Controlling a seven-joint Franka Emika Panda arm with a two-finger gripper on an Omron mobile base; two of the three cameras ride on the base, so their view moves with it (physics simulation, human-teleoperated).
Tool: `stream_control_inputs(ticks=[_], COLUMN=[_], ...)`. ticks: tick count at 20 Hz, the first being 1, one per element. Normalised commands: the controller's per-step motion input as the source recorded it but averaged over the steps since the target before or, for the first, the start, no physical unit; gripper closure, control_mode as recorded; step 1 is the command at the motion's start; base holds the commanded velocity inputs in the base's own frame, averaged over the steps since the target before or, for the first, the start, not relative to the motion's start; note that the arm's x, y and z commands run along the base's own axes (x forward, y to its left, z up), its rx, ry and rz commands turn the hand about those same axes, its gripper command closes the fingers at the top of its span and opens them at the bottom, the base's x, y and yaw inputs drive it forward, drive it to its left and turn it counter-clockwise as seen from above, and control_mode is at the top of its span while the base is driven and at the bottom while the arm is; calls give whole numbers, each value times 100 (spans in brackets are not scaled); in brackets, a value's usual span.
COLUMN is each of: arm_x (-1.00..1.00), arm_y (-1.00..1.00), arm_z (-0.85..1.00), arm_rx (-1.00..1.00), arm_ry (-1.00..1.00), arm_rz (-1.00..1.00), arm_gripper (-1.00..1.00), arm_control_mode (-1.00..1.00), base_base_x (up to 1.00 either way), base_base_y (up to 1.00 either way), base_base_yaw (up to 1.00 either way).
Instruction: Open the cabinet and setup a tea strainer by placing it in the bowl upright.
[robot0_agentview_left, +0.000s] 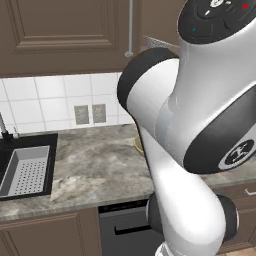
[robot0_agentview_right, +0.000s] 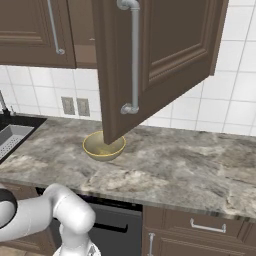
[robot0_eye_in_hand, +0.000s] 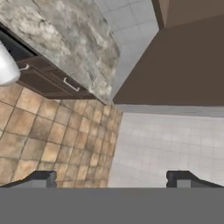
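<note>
One cabinet (robot0_agentview_right: 150, 55) door hangs open above the yellow bowl (robot0_agentview_right: 104, 146), so the empty, wide-spread gripper (robot0_eye_in_hand: 111, 178) should reach inside for the tea strainer, whose place I cannot tell.

Marble counter (robot0_agentview_right: 190, 165) bears the bowl (robot0_agentview_right: 104, 146) (mustard-yellow).

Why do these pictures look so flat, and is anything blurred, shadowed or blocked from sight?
Left base view: even rendered light, no glare; the white arm blocks most of the counter. Right base view: sharp, with the open cabinet door blocking part of the bowl's rim. Hand view: rolled sideways, slightly soft, the tool with its tips wide apart over floor tiles.
</note>
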Motion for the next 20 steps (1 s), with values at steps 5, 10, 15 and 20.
stream_control_inputs(ticks=[5,10,15,20], arm_x=[52,71,69,56], arm_y=[-59,-68,-2,14], arm_z=[-24,-32,-14,0], arm_rx=[-2,1,-5,-20], arm_ry=[19,6,4,9], arm_rz=[-11,-2,0,-1], arm_gripper=[-100,-100,-100,-100], arm_control_mode=[-100,-100,-100,-100], base_base_x=[0,0,0,0], base_base_y=[0,0,0,0], base_base_yaw=[0,0,0,0])
